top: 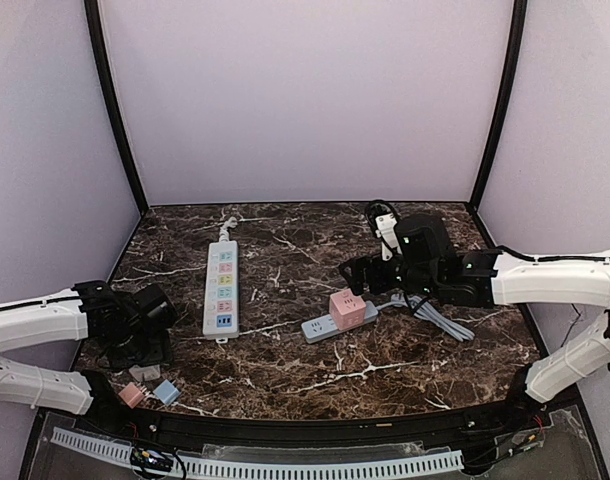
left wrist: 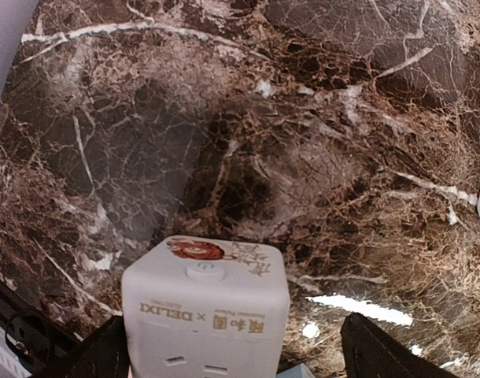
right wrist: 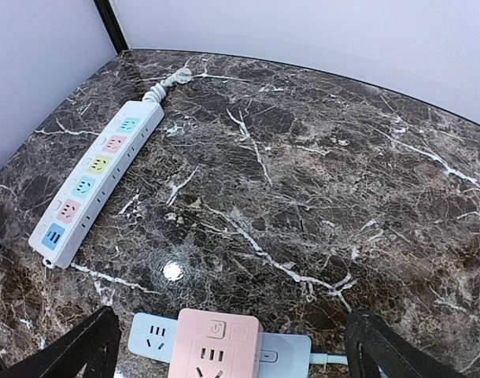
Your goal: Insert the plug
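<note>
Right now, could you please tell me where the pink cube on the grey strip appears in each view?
Top external: pink cube right of centre, on the grey strip.
Right wrist: pink cube at the bottom edge, left of centre.
Left wrist: not in it; only a whitish cube shows there.
Shared landmark: the long white strip, left of the cube in the top and right wrist views.

Left arm [top: 35, 325]: comes in from left side, forearm low, wrist bent down. Left gripper [top: 143, 352] points down and away from base, jaws spread wide, fingers [left wrist: 98, 354] at both lower corners of wrist view. Right arm [top: 555, 275]: stretches in from right side, forearm near level. Right gripper [top: 357, 275] aims left and slightly down, jaws fully apart.
</note>
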`<state>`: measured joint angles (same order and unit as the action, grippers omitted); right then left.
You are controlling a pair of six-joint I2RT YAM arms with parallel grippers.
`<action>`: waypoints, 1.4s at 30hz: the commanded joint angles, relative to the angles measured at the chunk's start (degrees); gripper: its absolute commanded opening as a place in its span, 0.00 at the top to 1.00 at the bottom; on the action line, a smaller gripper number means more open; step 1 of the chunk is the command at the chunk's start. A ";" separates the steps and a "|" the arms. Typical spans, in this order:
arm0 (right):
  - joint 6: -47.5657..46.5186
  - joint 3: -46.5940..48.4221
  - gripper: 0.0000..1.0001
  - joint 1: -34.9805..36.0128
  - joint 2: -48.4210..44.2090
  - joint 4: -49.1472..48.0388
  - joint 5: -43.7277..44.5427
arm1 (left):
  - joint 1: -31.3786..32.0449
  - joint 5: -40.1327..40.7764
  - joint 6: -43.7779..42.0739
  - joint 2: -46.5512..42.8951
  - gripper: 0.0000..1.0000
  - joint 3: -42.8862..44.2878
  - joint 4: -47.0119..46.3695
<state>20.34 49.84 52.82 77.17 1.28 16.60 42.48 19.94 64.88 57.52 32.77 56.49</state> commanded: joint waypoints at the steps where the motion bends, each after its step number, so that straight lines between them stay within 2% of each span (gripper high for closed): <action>1: -0.45 -0.63 0.01 -0.34 -0.53 -1.03 -0.12 | -0.38 -3.82 -2.14 1.30 0.12 -0.52 -4.46; 4: -0.47 -0.71 0.01 -0.35 -0.57 -1.01 -0.12 | -0.38 -5.49 -3.39 1.35 0.25 0.78 -5.99; 6: -0.47 -0.64 0.01 -0.35 -0.54 -1.02 0.00 | -0.42 -6.56 -4.19 1.09 0.29 1.82 -6.44; 17: -0.55 -0.71 0.01 -0.35 -0.59 -1.06 -0.18 | -0.38 -7.47 -6.12 3.35 0.34 1.72 -7.55; 24: -0.57 -0.71 0.01 -0.35 -0.53 -1.04 -0.17 | -0.38 -9.78 -8.44 4.93 0.30 1.87 -7.36; 33: -0.65 -0.56 0.01 -0.35 -0.14 -1.02 -0.34 | -0.35 -11.06 -9.35 4.77 0.32 1.25 -5.11; 40: -0.72 -0.36 0.01 -0.35 0.52 -1.02 -0.60 | -0.35 -10.50 -9.80 4.62 0.42 1.69 -4.76; 42: -0.73 -0.29 0.01 -0.36 0.53 -1.02 -0.62 | -0.30 -10.23 -10.20 4.85 0.48 1.91 -4.80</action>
<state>20.10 49.84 52.82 77.19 1.28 16.27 42.48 9.32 55.79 62.50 34.68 49.80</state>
